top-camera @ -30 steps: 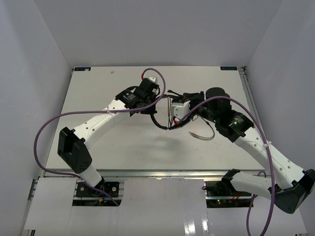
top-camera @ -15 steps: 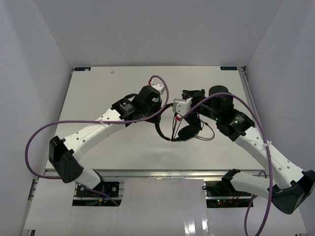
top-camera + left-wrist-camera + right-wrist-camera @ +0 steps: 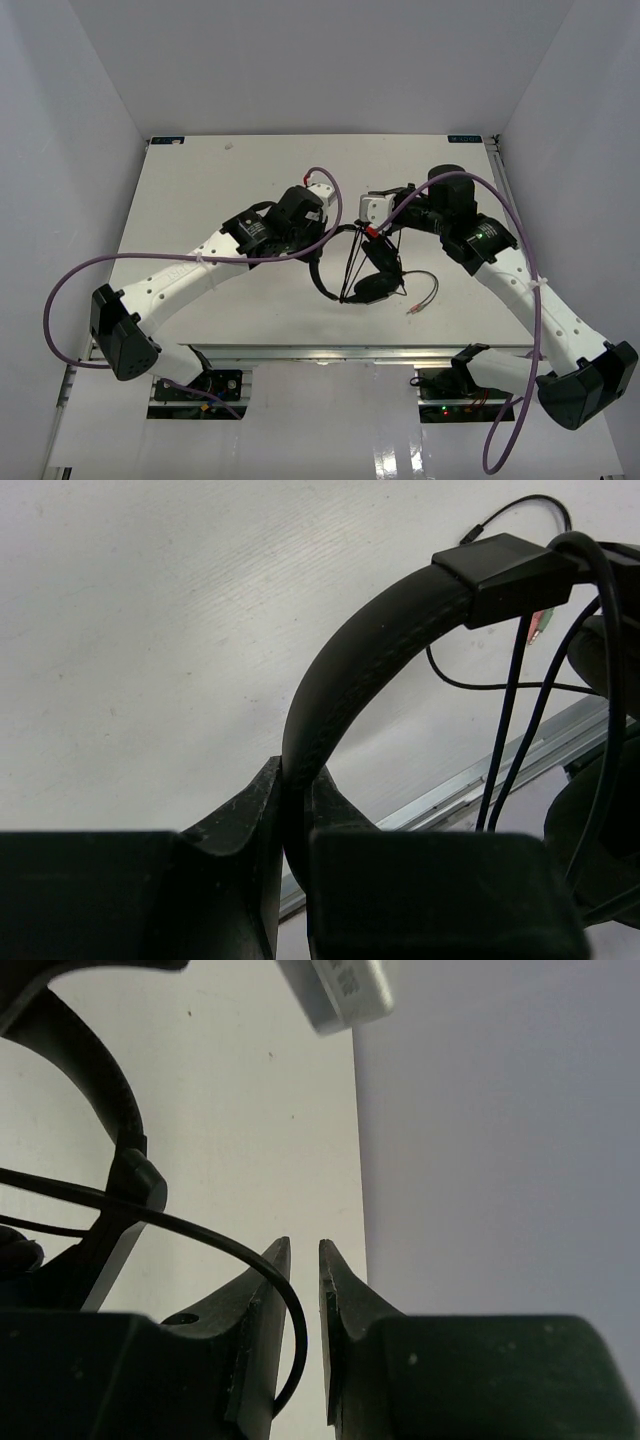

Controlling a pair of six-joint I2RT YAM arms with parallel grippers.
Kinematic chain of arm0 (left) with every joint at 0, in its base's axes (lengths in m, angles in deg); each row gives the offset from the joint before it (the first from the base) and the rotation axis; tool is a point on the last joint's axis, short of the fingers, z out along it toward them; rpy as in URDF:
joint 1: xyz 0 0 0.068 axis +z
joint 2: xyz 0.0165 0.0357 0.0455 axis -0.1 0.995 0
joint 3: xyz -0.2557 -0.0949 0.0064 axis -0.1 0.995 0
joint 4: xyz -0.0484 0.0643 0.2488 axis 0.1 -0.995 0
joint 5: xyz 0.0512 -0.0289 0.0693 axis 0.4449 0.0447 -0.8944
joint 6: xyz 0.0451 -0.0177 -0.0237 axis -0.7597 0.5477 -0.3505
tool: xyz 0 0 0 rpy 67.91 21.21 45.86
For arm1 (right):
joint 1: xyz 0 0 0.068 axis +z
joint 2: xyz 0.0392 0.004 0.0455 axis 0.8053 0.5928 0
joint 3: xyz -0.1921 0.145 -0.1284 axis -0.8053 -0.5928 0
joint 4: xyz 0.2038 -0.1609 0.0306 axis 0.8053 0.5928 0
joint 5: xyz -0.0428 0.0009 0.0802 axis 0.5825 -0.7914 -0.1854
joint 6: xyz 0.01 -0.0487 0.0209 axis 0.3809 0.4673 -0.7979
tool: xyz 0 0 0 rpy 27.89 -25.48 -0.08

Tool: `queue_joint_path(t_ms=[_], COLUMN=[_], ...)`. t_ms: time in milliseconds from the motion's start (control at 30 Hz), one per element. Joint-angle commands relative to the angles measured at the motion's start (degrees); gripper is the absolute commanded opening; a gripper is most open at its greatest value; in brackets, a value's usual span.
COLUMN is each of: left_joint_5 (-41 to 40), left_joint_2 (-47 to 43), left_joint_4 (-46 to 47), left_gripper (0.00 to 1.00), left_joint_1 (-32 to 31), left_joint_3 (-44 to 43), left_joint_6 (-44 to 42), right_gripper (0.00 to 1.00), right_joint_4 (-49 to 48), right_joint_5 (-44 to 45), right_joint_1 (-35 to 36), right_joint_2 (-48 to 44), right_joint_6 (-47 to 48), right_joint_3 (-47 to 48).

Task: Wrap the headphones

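The black headphones (image 3: 375, 287) hang above the table's middle. My left gripper (image 3: 322, 238) is shut on the thin headband (image 3: 370, 650), which shows pinched between its jaws (image 3: 297, 775). The dark cord (image 3: 515, 710) runs over the headband's slider and drops in two strands beside one cup (image 3: 600, 820). Its free end with the small light plug (image 3: 412, 308) lies on the table. My right gripper (image 3: 378, 226) is just right of the headband. Its jaws (image 3: 304, 1245) stand a little apart, and a loop of cord (image 3: 290, 1310) runs loosely between them.
Thick purple robot cables (image 3: 80, 290) arc off both arms on the left and right (image 3: 530, 270). The white table (image 3: 200, 180) is walled at the back and both sides. Its metal front rail (image 3: 330, 352) lies close below the headphones.
My left arm has carried the headband nearer and to the right. The cup now hangs lower toward the front rail. My right gripper has stayed nearly in place, and the plug end has slid nearer.
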Motion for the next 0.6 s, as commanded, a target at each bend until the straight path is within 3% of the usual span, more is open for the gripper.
queue_joint_path(t_ms=[0,267,567], left_joint_5=[-5.59,-14.92,-18.71], left_joint_2=[-2.1,1.27,2.24], left_joint_4=[-2.77,-5.57,-8.34], left_gripper=[0.0,0.0,0.0], left_joint_1=[-0.41,-0.38,3.15], left_joint_3=[0.0,-1.51,-3.7], left_joint_6=[-0.31,3.51,7.96], right_gripper=[0.24,0.08,0.08], right_joint_4=[0.58,2.76,5.92], right_joint_5=[-5.95,-10.37,-10.63], right_joint_1=[-0.28,-0.2,-0.27], right_joint_2=[-0.94,-4.26,-9.25], right_joint_6=[-2.86,-9.02,-10.53], right_joint_3=[5.89,7.29,4.32])
